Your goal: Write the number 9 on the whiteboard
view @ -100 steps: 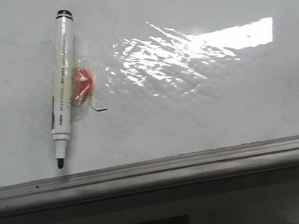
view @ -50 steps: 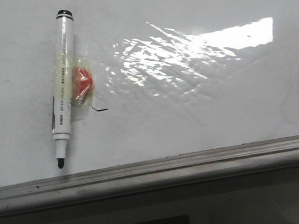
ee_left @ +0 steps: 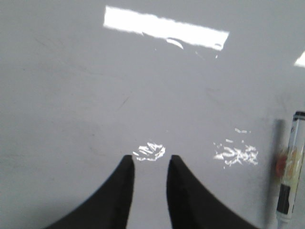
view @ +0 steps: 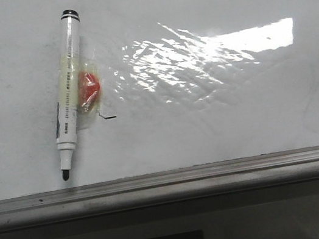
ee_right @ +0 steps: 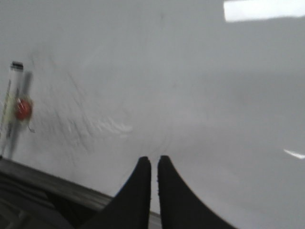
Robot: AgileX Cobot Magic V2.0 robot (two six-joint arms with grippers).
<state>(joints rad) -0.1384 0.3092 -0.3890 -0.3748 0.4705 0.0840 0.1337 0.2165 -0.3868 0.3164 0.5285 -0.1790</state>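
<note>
An uncapped marker (view: pixel 67 92) is seen lying on the whiteboard (view: pixel 221 121) beside a red blob (view: pixel 88 89), with only a tiny dark tick (view: pixel 107 116) next to it. The left end effector (ee_left: pixel 150 164) is held slightly apart above the board, while the right end effector (ee_right: pixel 154 164) is nearly closed, both empty.

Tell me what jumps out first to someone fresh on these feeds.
The marker on the whiteboard, left of center, uncapped with its tip toward the rail, an orange-red blob stuck against its barrel. Next, the wrinkled glare patch to its right. No 9 is drawn; both end effectors hold nothing.
</note>
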